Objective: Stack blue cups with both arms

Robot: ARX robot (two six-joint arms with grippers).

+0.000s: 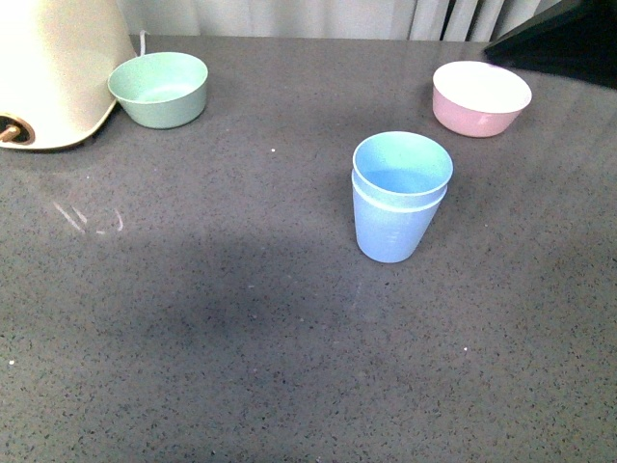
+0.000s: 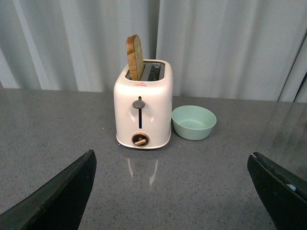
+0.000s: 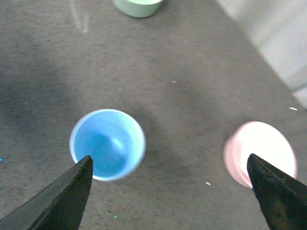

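The two light-blue matte plastic cups [image 1: 399,198] stand nested one inside the other, upright, on the dark grey speckled stone table [image 1: 241,318], a little toward 2 o'clock from its middle in the front view. The rim of the inner cup sits just above the rim of the outer one.

The right gripper [image 3: 175,191] hangs above the table with its two dark fingers [image 3: 62,199] spread wide. It holds nothing and touches nothing; the stack lies near one finger and the round pink bowl [image 3: 261,153] near the other.

The left gripper [image 2: 175,191] is also wide apart and empty. It faces a cream toaster [image 2: 143,110] with a bread slice [image 2: 135,57] in it, and a pale green bowl [image 2: 194,122] just beside.

At 10 o'clock from the stack is the green bowl, at 1 o'clock the pink one.
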